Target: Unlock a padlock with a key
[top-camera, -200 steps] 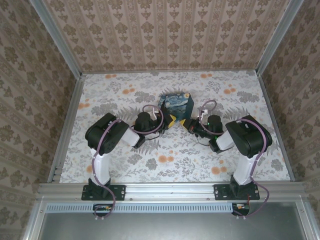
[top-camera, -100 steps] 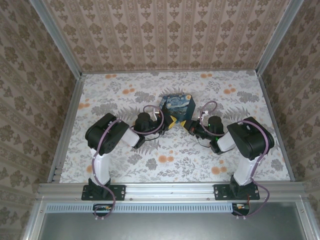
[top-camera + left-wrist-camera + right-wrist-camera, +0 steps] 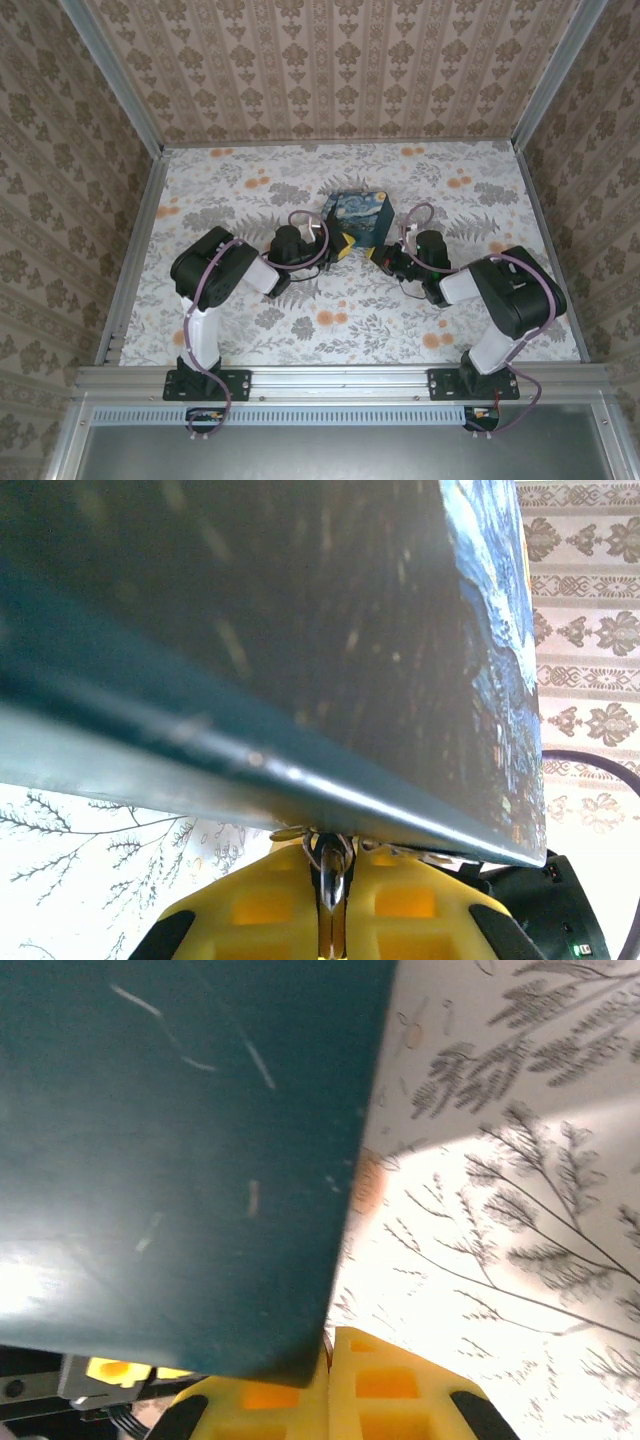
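Left pincer [image 3: 330, 912] is clenched on a thin metal piece [image 3: 331, 872] — its long axis points toward the box [image 3: 300, 630]; right pincer [image 3: 328, 1365] is clenched.

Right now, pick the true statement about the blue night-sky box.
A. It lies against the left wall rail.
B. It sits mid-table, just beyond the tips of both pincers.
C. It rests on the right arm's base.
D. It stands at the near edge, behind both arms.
B: in the top view the blue box sits in the middle of the table, with the left pincer and the right pincer both pointed at its near side.
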